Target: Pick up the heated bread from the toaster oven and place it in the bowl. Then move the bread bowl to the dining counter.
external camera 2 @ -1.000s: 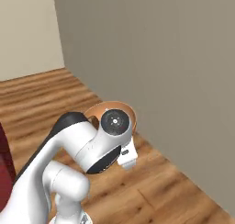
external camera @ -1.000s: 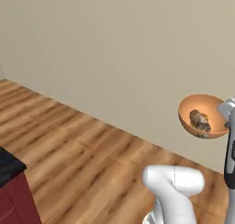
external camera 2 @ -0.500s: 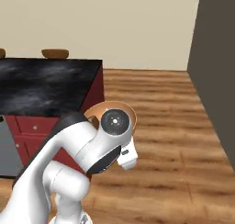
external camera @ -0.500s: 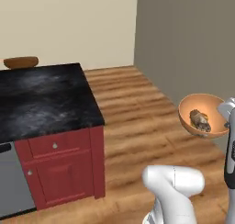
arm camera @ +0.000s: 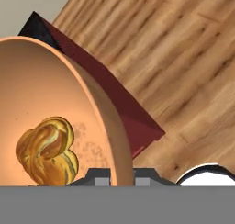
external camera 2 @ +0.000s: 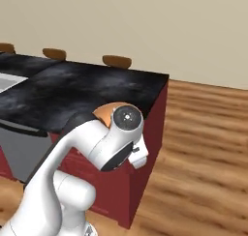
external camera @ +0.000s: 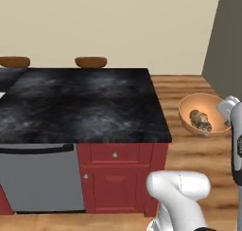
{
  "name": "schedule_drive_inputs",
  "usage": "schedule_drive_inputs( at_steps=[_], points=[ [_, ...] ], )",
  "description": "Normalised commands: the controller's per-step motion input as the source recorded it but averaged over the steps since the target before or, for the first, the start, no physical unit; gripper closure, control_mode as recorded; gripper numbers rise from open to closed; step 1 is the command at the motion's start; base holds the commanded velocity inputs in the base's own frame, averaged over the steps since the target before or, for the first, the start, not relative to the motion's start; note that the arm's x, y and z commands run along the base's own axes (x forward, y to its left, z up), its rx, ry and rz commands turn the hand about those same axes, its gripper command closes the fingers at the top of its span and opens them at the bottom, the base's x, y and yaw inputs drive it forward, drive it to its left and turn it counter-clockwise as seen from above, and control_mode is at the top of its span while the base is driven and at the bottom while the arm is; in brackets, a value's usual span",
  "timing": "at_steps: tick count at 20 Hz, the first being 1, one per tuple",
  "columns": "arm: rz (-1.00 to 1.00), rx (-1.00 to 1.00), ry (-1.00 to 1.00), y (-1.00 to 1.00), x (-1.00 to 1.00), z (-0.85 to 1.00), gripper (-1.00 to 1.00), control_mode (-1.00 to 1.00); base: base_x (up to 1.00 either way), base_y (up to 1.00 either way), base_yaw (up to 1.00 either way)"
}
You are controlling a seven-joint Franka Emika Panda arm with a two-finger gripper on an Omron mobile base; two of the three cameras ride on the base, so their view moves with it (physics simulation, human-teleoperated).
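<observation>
Left base view: the heated bread (external camera: 200, 120) already lies in the bowl (external camera: 189, 111), which the arm carries in the air over the wood floor (external camera: 189, 83), just beside a black worktop (external camera: 85, 102) on red cabinets; delivery to the dining counter remains.

Right base view: the arm folds close above the base, its wrist hiding most of the bowl (external camera 2: 104, 112).

Hand view: the gripper (arm camera: 121, 172) is clamped on the bowl's rim.

A black marbled countertop (external camera: 90, 102) tops red cabinets (external camera: 120, 178) standing on a wooden floor (external camera 2: 203, 148).
</observation>
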Motion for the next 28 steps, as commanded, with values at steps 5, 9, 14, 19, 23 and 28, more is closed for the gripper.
schedule_drive_inputs(
  at_steps=[5, 9, 14, 19, 23, 28],
  points=[
    [0.0, 0.0, 0.0, 0.0, 0.0, 0.0, 1.0, 1.0, 1.0, 1.0, 0.0],
    [0.0, 0.0, 0.0, 0.0, 0.0, 0.0, 1.0, 1.0, 0.84, 1.0, -0.02],
    [0.0, 0.03, 0.01, 0.16, 0.39, -0.06, 1.0, -1.0, 0.45, 0.6, -0.01],
    [0.07, 0.25, 0.25, -0.2, 1.0, -0.17, 1.0, -1.0, 0.0, 0.0, 0.0],
    [0.03, 0.22, 0.23, 0.0, 1.0, -0.41, 1.0, -1.0, 0.0, 0.0, 0.0],
    [0.02, 0.02, 0.17, 0.12, 0.99, -0.26, 1.0, -1.0, 0.0, 0.0, 0.0]
  ],
)
